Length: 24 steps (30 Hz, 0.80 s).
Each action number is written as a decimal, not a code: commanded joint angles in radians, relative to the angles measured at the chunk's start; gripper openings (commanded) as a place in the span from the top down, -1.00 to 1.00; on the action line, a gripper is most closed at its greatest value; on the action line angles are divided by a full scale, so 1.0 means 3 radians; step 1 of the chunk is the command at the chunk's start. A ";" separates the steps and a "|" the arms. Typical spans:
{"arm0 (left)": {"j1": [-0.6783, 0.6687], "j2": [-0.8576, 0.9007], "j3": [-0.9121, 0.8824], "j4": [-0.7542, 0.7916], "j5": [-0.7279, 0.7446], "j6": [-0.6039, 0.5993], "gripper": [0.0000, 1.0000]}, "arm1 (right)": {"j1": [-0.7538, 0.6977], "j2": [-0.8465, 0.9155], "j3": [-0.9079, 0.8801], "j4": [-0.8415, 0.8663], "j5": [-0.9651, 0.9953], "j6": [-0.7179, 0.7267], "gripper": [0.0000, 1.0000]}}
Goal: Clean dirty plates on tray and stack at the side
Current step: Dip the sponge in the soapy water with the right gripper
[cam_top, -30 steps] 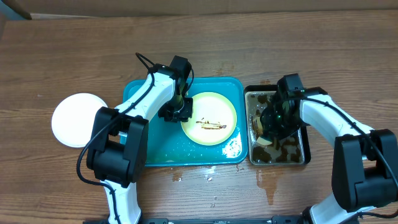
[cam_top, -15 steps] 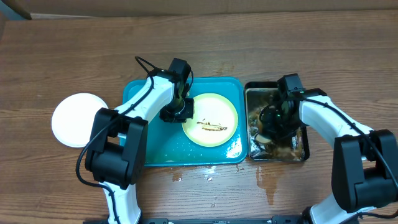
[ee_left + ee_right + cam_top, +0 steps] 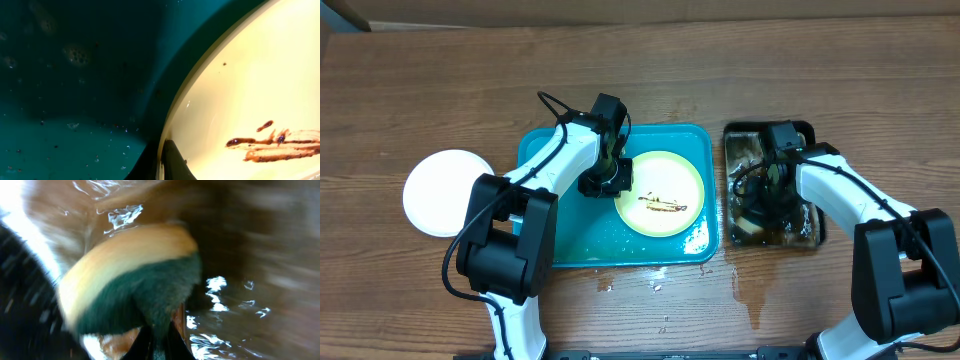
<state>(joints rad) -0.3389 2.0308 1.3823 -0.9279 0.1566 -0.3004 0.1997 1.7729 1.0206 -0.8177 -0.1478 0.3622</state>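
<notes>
A pale yellow-green plate with a brown sauce smear lies on the teal tray. My left gripper is shut on the plate's left rim; in the left wrist view one dark finger lies on the plate above the wet tray. A white plate sits on the table left of the tray. A third plate is not in view. My right gripper is shut on a yellow-and-green sponge in brown water.
A black pan of brown water stands skewed to the right of the tray, with the right gripper inside it. Water drops and a wet streak lie on the wooden table in front of tray and pan.
The black pan has slid away and to the right and turned a little. My right gripper moved with the sponge inside it. The left arm and the yellow-green plate have not moved.
</notes>
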 commanded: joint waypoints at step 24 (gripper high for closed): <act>-0.0006 0.0075 -0.0112 -0.0033 -0.0085 -0.0010 0.92 | 0.0289 -0.0336 0.0440 -0.0537 0.0183 -0.0083 0.92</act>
<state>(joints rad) -0.3389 2.0308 1.3823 -0.9291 0.1574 -0.3004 0.2886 1.7107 1.1278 -0.9779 -0.1146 0.3298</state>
